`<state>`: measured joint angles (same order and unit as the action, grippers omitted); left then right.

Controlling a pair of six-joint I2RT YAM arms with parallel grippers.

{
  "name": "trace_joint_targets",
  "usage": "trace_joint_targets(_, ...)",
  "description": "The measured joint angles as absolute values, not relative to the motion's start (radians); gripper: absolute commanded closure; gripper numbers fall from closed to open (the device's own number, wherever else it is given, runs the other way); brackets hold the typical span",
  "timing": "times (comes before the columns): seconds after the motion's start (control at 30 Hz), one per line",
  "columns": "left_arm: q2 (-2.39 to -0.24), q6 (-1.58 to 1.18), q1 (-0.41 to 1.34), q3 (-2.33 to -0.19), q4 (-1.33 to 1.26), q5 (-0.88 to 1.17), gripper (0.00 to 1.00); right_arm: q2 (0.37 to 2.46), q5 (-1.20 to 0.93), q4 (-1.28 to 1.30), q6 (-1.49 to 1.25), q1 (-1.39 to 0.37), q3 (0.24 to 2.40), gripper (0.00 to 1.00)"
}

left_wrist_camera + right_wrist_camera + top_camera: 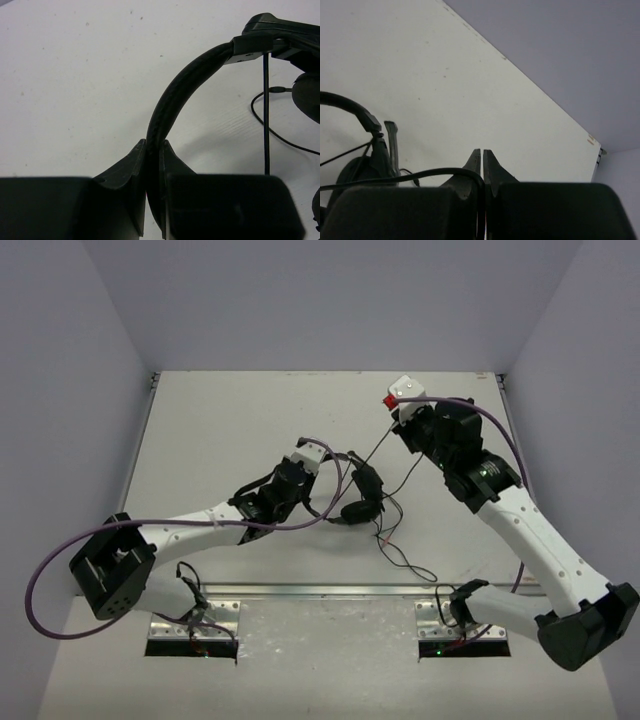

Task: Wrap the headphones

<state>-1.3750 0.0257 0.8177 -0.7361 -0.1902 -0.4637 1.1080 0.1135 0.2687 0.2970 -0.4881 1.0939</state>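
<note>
Left gripper (153, 150): shut tight on the headband (180, 85), which is pinched edge-on between the two fingers.
Headphones (362, 496): near the middle of the table, just right of the left gripper and between the two arms.
Headband direction: in the left wrist view it arcs away from the fingers, rising and bending right to the slider, with one earcup (307, 95) at the right edge.
Contact with the table: a shadow lies under the band. Whether the earcups rest on the surface cannot be told.
Cable (420, 175): thin and black. Slack loops lie on the table on the near side of the headphones, and one stretch runs farther back and to the right towards the right gripper.
Right gripper (482, 162): closed, with the cable passing into the slit between its fingers.
Table (230, 420): matte off-white with a few small specks.
Near edge: metal mounting plates (195, 625) under the arm bases, and a purple robot cable (40, 580) looping off the left arm.
Walls (330, 300): plain pale lilac-grey panels close in the left, right and far sides.
Look of the headphones: all black, with a ribbed slim band and padded oval cups.
</note>
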Motion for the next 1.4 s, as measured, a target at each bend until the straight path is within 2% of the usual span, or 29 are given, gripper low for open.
trace_joint_targets(0.4,-1.296,0.064,0.817,-0.745,-0.224,-0.399,1.0,1.339,-0.02,0.26,0.452,-0.379,1.278,0.99)
trace_joint_targets(0.67,-1.211,0.115,0.82,-0.82,-0.142,-0.399,1.0,1.476,-0.065,0.18,0.58,-0.337,1.343,0.99)
trace_joint_targets(0.9,-1.206,0.129,0.824,-0.85,-0.086,-0.302,1.0,1.499,-0.184,0.153,0.565,-0.336,1.363,0.99)
trace_joint_targets(1.2,-1.12,0.107,0.827,-0.888,-0.042,-0.279,1.0,1.499,-0.346,0.1,0.419,-0.269,1.335,0.99)
trace_joint_targets(1.4,-1.056,0.088,0.833,-0.911,-0.012,-0.236,1.0,1.501,-0.532,0.06,0.318,-0.234,1.33,0.99)
